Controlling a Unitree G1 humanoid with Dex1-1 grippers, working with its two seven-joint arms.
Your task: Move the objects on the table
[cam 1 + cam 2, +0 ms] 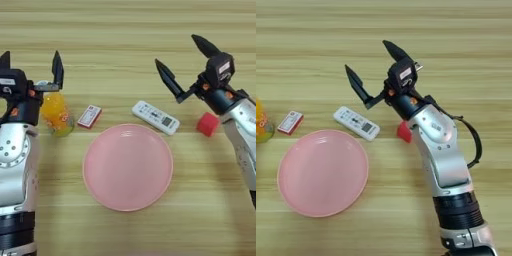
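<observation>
Left eye view: striped wooden table (130, 30) fills everything; right gripper (181, 62) spread wide, left gripper (31, 64) likewise

Pale wood on the table (130, 30), matt, with fine horizontal grain stripes. Smooth pink plate (128, 167), soft sheen along the rim, plastic or glazed, cannot tell which. Clear glossy plastic on the bottle (56, 115), orange liquid showing through. White plastic remote (155, 117), satin, with small buttons. Matt red cube (208, 124). Small red and white box (89, 116), looks like printed card. Matt black plastic fingers (58, 70) on the left gripper (31, 67) and the right gripper (372, 64); brushed silver metal on both forearms.
</observation>
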